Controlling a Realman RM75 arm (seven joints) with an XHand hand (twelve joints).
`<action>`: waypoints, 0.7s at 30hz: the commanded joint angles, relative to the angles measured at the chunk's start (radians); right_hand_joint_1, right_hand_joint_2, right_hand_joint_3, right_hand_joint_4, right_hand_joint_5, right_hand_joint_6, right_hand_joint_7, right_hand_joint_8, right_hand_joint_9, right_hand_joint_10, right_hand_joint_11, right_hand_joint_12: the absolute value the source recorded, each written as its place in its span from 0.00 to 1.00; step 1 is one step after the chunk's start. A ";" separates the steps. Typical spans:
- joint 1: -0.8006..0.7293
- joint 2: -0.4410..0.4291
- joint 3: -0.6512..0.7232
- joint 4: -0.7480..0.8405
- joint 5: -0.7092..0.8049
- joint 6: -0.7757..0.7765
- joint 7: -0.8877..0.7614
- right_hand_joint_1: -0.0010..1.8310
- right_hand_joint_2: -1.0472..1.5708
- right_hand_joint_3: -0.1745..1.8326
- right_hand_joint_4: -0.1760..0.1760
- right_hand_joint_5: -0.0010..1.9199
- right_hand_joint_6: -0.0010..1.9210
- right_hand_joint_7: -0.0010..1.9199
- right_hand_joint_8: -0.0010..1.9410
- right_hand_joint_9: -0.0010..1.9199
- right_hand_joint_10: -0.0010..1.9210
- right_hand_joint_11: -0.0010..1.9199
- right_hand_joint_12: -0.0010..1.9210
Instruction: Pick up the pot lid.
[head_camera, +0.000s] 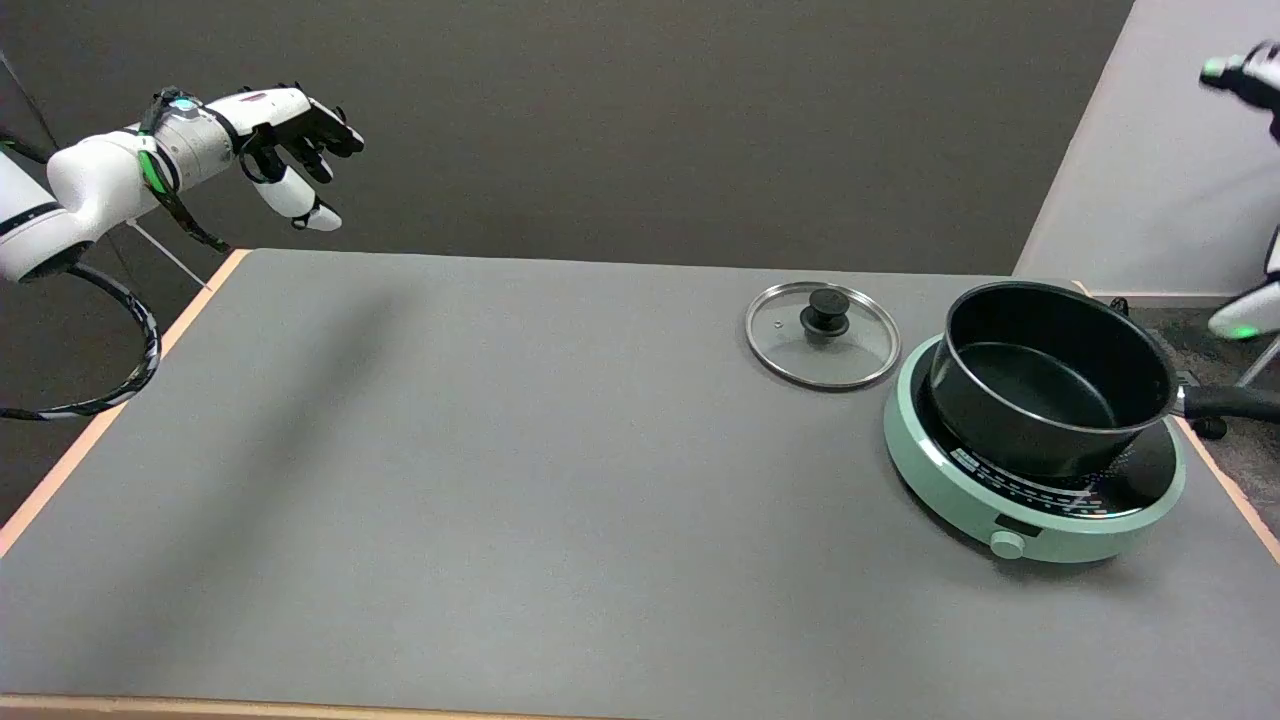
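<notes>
Glass pot lid (823, 335) lies flat on the grey table (500, 480), black knob (827, 308) up, at about two o'clock from table centre. Just beside it, toward four o'clock, a black saucepan (1050, 380) sits on a mint-green hotplate (1030, 470); lid rim and hotplate nearly touch. Only a blurred piece of the right arm (1245, 75) shows at the upper right edge. Working hand partly out of view, state cannot be told.

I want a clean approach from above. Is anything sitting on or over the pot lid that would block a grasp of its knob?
Nothing visible does. The pot lid lies flat on the table, knob up and uncovered, left of the pot on the cooker. The working robot hand is partly out of view.
</notes>
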 joint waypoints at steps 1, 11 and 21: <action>0.135 0.101 -0.094 0.012 0.127 0.176 0.037 0.68 0.01 0.68 0.25 0.08 0.08 0.08 0.08 0.08 0.08 0.08 0.08; 0.322 0.187 -0.268 0.007 0.120 0.207 0.006 0.58 0.23 0.61 0.37 0.11 0.06 0.10 0.06 0.08 0.08 0.05 0.13; 0.648 0.280 -0.607 -0.066 0.128 0.185 -0.010 0.42 0.58 0.57 0.58 0.25 0.10 0.24 0.09 0.18 0.16 0.08 0.30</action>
